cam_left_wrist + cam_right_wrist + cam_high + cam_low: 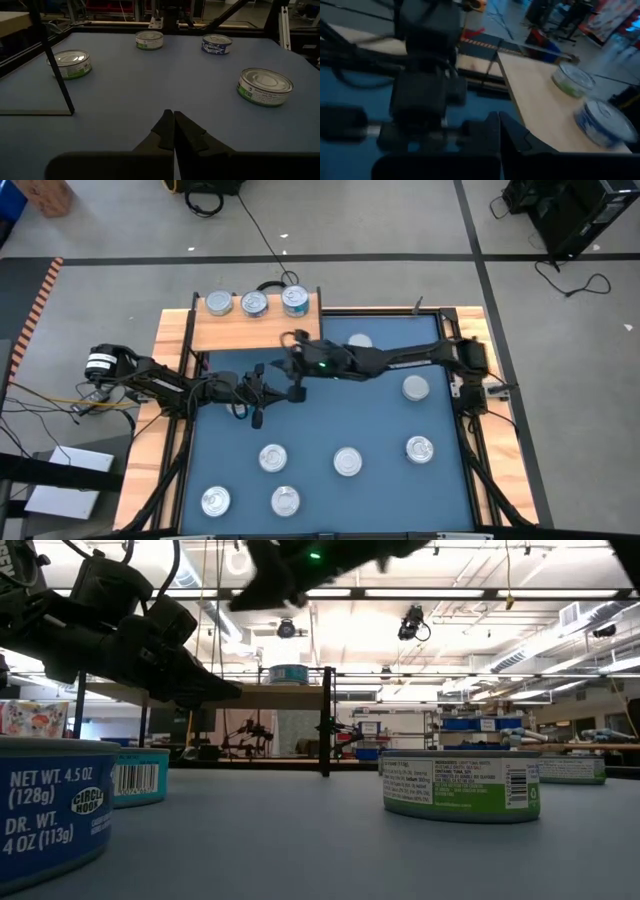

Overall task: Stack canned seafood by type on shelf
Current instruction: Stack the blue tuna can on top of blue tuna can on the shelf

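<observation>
Fingers of the left gripper [173, 125] and right gripper [499, 127] are pressing together, holding nothing, while three cans [255, 303] are sitting on the shelf [240, 330] and others on the tabletop [330, 420]

Both arms reach mid-table; left pincer [173, 131] and right pincer [499, 131] look closed, empty.

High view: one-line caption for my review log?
Three tins line the wooden shelf; eight more dot the blue tabletop while the left gripper and right gripper hover, holding nothing.
</observation>
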